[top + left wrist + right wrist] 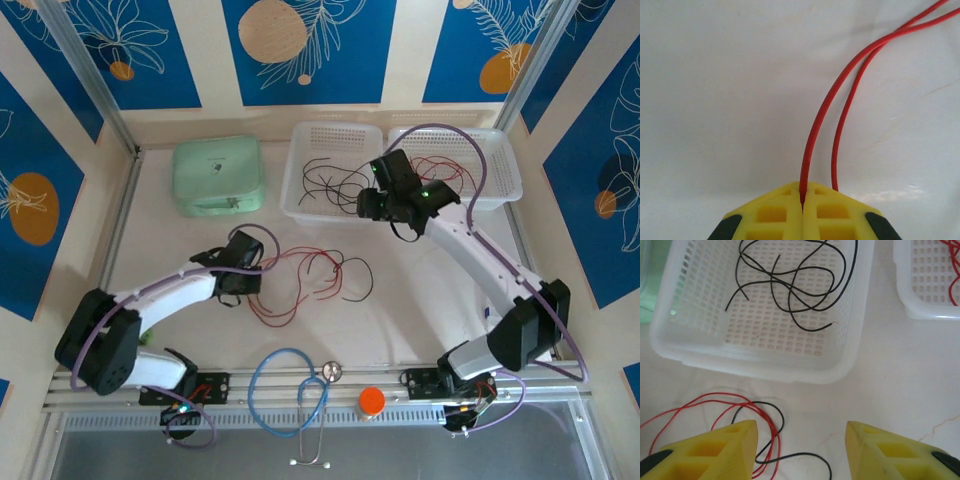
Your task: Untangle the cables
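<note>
I have the left claw (802, 199) clamped on a red cable (816, 125) running straight out from its tips; my right claw (802, 445) hangs open just before the basket (765, 367), the tangled cables (771, 432) beneath it on the desk.

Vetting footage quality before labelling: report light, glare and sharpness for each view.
Top external: even light, sharp, only soft shadows on the table. Left wrist: table bright and low-contrast; red cable crisp. Right wrist: white basket and black cables sharp; small green glint on the basket's left wall.
</note>
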Action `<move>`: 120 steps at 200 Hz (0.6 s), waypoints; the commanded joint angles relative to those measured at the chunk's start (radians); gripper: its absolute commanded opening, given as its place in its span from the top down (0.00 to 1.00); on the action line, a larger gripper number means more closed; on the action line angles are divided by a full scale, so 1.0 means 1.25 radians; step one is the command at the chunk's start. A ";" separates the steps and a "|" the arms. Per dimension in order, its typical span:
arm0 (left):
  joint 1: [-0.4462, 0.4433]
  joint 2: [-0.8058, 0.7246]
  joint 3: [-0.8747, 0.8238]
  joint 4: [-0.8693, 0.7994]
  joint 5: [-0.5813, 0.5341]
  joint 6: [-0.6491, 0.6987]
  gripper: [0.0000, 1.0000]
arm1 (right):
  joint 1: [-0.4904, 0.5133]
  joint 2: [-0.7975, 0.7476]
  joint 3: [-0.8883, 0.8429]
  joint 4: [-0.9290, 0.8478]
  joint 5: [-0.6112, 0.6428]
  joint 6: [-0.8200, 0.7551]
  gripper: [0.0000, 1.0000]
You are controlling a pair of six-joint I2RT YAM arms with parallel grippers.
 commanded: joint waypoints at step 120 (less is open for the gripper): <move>-0.131 -0.179 0.432 -0.297 0.069 0.154 1.00 | 0.221 -0.262 -0.540 0.795 -0.227 -0.755 0.37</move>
